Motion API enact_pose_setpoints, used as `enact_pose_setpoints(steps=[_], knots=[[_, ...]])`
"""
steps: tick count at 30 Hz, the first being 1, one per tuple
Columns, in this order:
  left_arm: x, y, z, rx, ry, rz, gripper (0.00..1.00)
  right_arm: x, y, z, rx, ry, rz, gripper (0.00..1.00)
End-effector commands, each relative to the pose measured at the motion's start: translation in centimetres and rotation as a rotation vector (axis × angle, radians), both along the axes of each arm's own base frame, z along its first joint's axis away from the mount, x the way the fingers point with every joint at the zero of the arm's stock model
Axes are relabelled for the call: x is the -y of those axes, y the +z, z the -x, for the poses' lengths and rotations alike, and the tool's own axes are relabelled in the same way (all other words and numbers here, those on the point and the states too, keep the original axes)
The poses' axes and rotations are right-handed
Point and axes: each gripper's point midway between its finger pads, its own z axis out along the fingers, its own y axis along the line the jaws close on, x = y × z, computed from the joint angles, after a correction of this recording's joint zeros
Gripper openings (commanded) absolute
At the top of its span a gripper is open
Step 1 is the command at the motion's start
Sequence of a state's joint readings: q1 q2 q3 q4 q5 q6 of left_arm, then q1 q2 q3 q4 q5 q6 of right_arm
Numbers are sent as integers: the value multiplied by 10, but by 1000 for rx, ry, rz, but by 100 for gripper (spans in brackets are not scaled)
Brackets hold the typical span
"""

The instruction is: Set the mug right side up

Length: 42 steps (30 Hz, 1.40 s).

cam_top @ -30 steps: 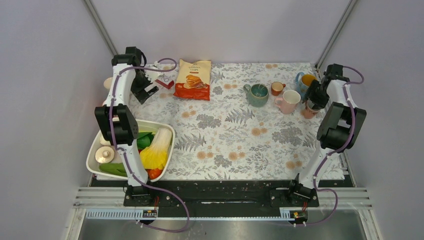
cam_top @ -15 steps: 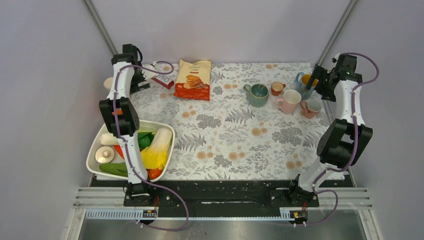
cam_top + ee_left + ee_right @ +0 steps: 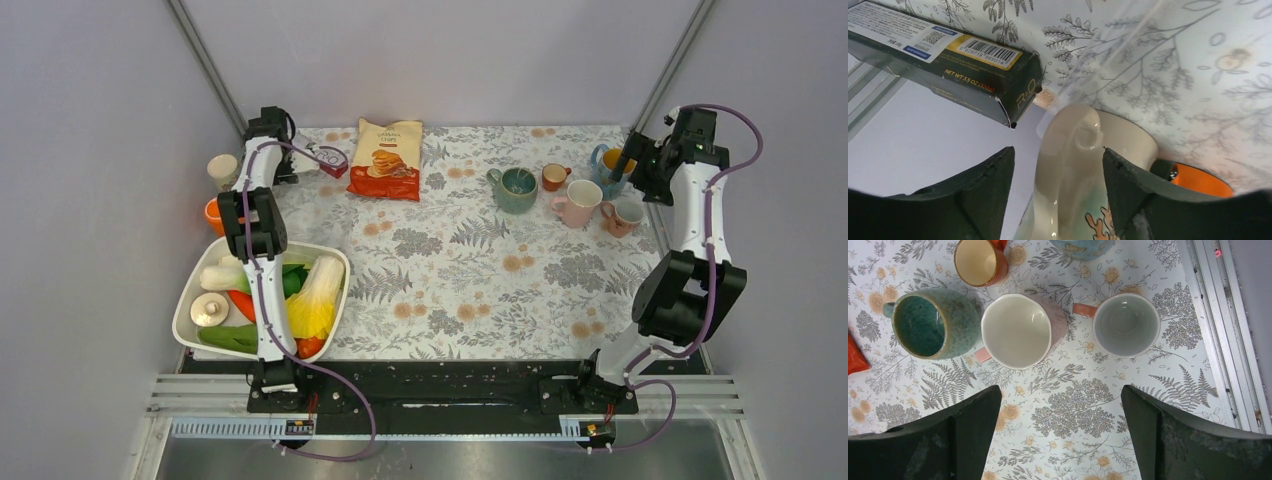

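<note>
A small pink mug with a grey inside (image 3: 1126, 325) stands mouth up at the right of the table (image 3: 627, 212). My right gripper (image 3: 1060, 405) is open and empty, high above the cloth just near of it; in the top view it (image 3: 642, 165) hangs by the far right edge. My left gripper (image 3: 1058, 165) is open at the far left (image 3: 258, 163). A cream mug with teal and orange decoration (image 3: 1083, 170) sits between its jaws, with a gap on the left side. That mug (image 3: 222, 168) is off the cloth's left edge.
Upright by the pink mug are a pink-and-white mug (image 3: 1017, 330), a green mug (image 3: 930, 322), an orange cup (image 3: 979, 260) and a blue mug (image 3: 608, 162). A dark box (image 3: 948, 65), a chips bag (image 3: 387, 158), an orange object (image 3: 213, 213) and a vegetable tub (image 3: 190, 300) are on the left.
My right gripper let go of the pink mug, now upright, and drew up and back to the far right. My left arm swung left to the cream mug.
</note>
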<state>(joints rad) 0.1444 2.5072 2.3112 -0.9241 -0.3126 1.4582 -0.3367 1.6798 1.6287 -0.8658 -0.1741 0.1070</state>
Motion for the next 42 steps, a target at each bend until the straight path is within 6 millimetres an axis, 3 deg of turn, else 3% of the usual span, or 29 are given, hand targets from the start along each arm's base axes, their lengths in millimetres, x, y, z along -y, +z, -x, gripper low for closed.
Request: enact_pose_setpoints(steps=[1,7,14,19,24,28,32,37,42], knots=[[-21,32,-23,110,-1,-105,64,-3,39,7,78,17,62,99],[-23,26,-23,100,-21,-129,46,-4,38,7,77,20,61,99],[-19,28,-20,95,-34,-118,0,-8,37,4,76,29,53,100],[-2,44,-15,136,-37,-63,0,-9,43,3,92,32,51,99],[18,74,-16,253,-33,14,0,-11,57,3,128,34,60,99],[35,99,-21,375,-3,138,0,-16,71,2,166,40,64,100],[57,112,-25,459,27,292,0,-26,82,-1,203,60,67,99],[89,122,-21,516,128,543,0,-51,92,-4,239,135,37,100],[121,127,-6,495,220,768,0,-104,105,-14,311,283,-6,99]])
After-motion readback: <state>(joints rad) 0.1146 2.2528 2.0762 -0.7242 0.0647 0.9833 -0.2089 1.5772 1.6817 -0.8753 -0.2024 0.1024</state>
